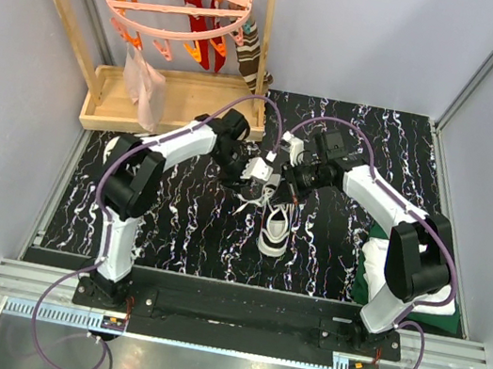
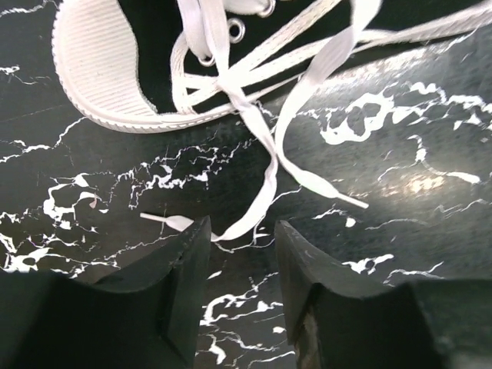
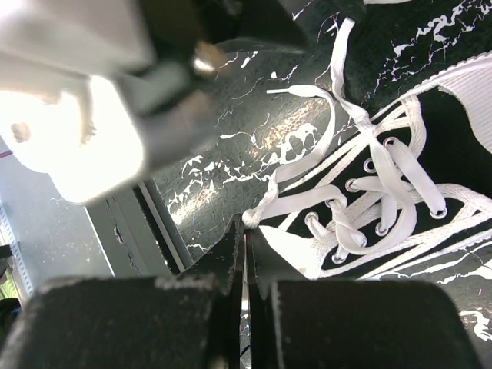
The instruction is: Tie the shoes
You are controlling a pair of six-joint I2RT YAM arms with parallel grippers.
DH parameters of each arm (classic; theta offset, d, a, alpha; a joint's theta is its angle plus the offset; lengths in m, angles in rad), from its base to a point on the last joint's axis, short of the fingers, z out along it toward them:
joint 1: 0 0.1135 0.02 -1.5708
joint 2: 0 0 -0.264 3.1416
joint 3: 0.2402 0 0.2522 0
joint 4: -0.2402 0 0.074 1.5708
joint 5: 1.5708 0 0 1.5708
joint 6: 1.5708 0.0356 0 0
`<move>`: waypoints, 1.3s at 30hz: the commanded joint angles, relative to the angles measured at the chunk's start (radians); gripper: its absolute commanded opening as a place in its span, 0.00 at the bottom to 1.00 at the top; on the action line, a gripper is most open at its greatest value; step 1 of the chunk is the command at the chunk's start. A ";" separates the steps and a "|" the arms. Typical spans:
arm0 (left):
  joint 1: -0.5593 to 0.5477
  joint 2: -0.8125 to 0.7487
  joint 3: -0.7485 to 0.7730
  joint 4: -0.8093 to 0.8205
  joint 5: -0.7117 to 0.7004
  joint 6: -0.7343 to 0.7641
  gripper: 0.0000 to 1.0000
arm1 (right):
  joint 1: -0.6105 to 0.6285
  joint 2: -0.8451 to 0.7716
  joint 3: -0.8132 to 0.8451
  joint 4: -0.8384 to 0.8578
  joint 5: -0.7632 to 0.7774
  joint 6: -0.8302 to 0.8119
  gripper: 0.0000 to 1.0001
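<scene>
Apart on the left pincer [image 2: 241, 227], straddling a loose lace end [image 2: 265, 184] flat on the table [image 2: 400, 231]. Pressed together on the right pincer [image 3: 246, 234], clamped on a second lace [image 3: 251, 218]. Just beyond, the shoes [image 1: 276, 226], mid-table.

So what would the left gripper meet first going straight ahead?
Probably the white lace lying between the fingers of the open left gripper; beyond it, the laced side of the shoe.
</scene>
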 commanded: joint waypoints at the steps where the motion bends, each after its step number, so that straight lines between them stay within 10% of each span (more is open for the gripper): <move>1: -0.011 0.051 0.076 -0.084 -0.073 0.064 0.42 | 0.006 -0.021 0.021 0.002 0.005 -0.015 0.00; 39: -0.018 0.104 0.119 -0.186 -0.074 0.590 0.40 | -0.008 0.013 0.014 0.020 0.039 0.007 0.00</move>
